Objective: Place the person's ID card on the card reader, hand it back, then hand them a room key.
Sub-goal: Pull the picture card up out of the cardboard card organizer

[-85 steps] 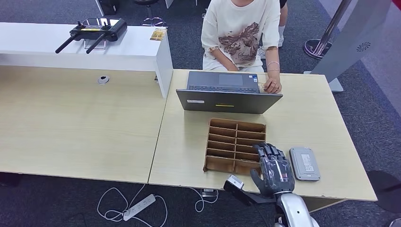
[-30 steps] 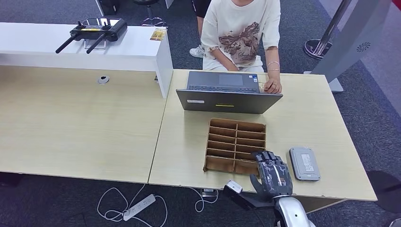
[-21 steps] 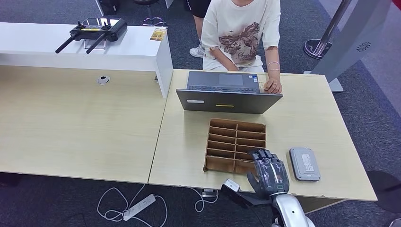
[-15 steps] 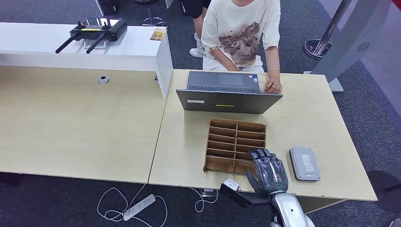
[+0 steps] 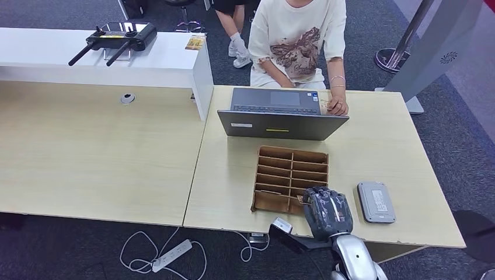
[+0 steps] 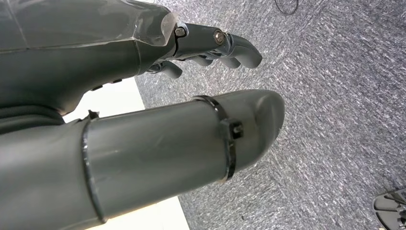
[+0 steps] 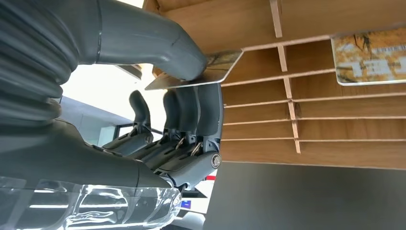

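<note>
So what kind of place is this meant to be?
Probably a mock hotel check-in desk in an office: a wooden slotted tray holding cards, a grey card reader, and a person seated at a laptop.

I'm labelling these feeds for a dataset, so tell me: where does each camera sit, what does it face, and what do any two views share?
Head view: high on the robot, looking forward and down at the table, wooden card tray, card reader and a seated person; right robot hand enters from below.
Left wrist view: behind the left robot hand, facing grey carpet.
Right wrist view: behind the right robot hand, which pinches a card by the tray.
Head and right wrist views share tray and right robot hand.
</note>
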You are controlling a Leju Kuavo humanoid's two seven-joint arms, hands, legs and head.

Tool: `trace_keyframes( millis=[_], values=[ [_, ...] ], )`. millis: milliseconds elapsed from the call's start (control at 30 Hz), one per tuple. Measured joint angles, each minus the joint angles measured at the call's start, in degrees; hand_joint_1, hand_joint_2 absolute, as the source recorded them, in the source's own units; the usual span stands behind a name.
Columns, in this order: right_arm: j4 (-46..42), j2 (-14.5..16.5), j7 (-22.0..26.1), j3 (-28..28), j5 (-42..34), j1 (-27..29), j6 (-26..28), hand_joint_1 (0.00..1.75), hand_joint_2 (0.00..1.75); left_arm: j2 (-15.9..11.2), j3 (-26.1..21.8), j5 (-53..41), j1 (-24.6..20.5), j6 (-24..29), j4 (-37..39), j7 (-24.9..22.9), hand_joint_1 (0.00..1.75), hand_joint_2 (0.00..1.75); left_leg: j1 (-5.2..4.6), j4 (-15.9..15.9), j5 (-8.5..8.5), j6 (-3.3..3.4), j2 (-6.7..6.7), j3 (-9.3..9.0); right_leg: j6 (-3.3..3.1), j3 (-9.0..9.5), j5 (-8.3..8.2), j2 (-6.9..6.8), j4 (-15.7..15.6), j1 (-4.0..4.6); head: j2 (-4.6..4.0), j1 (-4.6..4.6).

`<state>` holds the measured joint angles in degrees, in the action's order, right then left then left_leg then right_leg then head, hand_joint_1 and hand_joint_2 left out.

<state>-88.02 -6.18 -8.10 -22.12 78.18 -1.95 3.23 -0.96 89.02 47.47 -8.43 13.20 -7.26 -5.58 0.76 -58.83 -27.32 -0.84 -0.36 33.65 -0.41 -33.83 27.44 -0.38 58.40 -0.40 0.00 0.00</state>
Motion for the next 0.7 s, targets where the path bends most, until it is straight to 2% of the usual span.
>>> trace_keyframes(
  millis=[500,700],
  values=[
    [0.0,0.6,-0.1,-0.3,0.1,-0.1,-0.1,1.46,1.75,0.0,0.0,0.0,-0.1,0.0,0.0,-0.2,0.00,0.00,0.00,0.0,0.00,0.00,0.00,0.00,0.00,0.00,0.00,0.00,0.0,0.00,0.00,0.00],
    [-0.4,0.6,-0.1,-0.2,0.1,0.1,0.1,1.69,1.75,0.0,0.0,-0.2,-0.1,0.0,0.0,-0.2,0.00,0.00,0.00,0.0,0.00,0.00,0.00,0.00,0.00,0.00,0.00,0.00,0.0,0.00,0.00,0.00]
  ],
)
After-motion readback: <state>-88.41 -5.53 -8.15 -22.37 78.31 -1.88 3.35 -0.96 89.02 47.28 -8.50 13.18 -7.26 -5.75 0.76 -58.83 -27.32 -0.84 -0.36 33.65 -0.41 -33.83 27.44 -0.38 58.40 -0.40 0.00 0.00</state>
